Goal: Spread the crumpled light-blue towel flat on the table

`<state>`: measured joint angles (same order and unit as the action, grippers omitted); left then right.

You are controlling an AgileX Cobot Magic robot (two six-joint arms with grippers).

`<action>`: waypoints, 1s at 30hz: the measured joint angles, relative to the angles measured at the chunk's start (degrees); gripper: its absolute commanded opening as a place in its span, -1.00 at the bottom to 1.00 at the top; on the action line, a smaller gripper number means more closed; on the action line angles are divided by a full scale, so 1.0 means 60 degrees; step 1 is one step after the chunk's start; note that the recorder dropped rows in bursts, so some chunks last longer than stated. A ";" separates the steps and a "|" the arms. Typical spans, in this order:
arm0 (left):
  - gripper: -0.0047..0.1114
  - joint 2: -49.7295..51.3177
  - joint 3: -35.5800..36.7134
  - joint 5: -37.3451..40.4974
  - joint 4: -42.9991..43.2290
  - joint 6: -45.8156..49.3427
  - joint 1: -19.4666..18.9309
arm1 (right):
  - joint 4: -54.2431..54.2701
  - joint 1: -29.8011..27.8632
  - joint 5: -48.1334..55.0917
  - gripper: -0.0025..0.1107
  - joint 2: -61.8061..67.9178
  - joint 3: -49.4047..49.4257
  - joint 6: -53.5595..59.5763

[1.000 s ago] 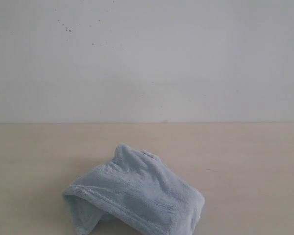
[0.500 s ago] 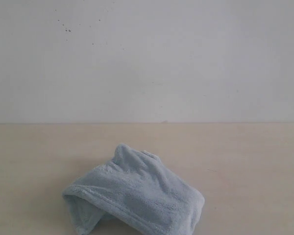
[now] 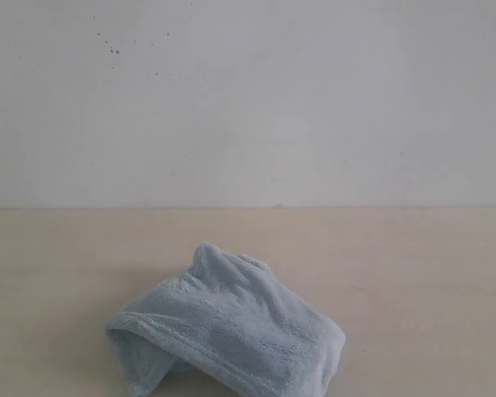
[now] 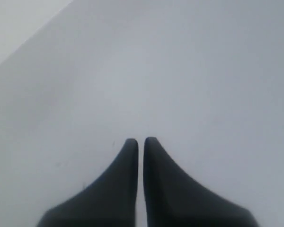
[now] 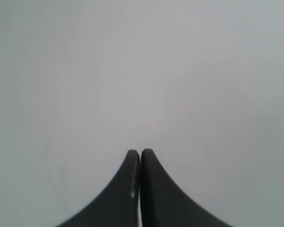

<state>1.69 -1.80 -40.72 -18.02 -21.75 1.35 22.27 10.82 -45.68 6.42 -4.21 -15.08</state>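
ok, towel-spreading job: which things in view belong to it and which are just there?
Job:
- towel, crumpled in a heap
- table, under it
- left hand, shut, empty
- right hand, shut, empty

Just there:
- wall, white, with a few dark specks

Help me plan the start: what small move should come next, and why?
Probably open both tools before reaching in. The towel lies crumpled in a heap on the table with nothing touching it. The left tool and right tool are shut and empty, and neither arm shows in the exterior view.
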 measured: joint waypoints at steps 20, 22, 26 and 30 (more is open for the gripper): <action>-0.85 1.1158 -0.5722 0.3937 1.8268 -1.2986 -0.0005 | -0.1840 0.0000 0.7405 -0.96 1.0782 -0.6141 0.4558; -0.85 1.1158 -0.5676 0.3852 1.9049 -1.3888 -0.0006 | -0.1733 0.0000 0.8678 -0.96 1.1241 -0.6303 0.4794; -0.85 1.1158 -0.5591 0.3573 1.9482 -1.4025 -0.0006 | -0.1616 0.0180 1.1216 -0.96 1.1905 -0.7080 0.4829; -0.85 1.1158 -0.5195 0.4358 1.9619 -1.3958 -0.0006 | -0.1553 0.1157 1.3755 -0.96 1.2845 -0.8207 0.5188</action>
<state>68.64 -32.97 -14.58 99.70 -105.49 1.32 12.95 17.76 36.85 83.49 -53.45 16.05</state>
